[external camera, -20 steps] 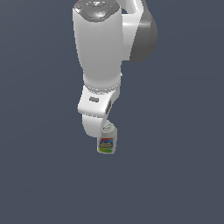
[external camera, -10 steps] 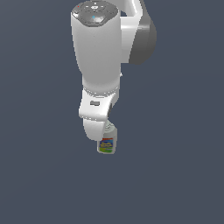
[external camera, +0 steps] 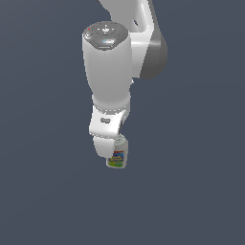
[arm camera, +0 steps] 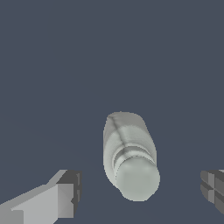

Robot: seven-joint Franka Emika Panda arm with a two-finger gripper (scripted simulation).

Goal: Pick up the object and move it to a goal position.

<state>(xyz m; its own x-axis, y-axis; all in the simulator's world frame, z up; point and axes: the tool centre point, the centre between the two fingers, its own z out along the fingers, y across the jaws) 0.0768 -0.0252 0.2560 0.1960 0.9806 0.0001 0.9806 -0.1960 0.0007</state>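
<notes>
The small white bottle [external camera: 117,157] with a round white cap and a coloured label stands on the grey surface, just under the arm's wrist in the exterior view. In the wrist view the bottle [arm camera: 129,155] shows from above, cap towards the camera, between the two fingers. My gripper [arm camera: 142,192] is open around it: one fingertip [arm camera: 70,192] and the other fingertip [arm camera: 214,190] stand well apart from the bottle on either side, touching nothing. In the exterior view the fingers are hidden behind the hand.
The white arm [external camera: 110,72] towers over the bottle and hides the area behind it. A plain dark grey surface [external camera: 191,191] lies all around.
The arm has come lower over the bottle. The bottle has not moved.
</notes>
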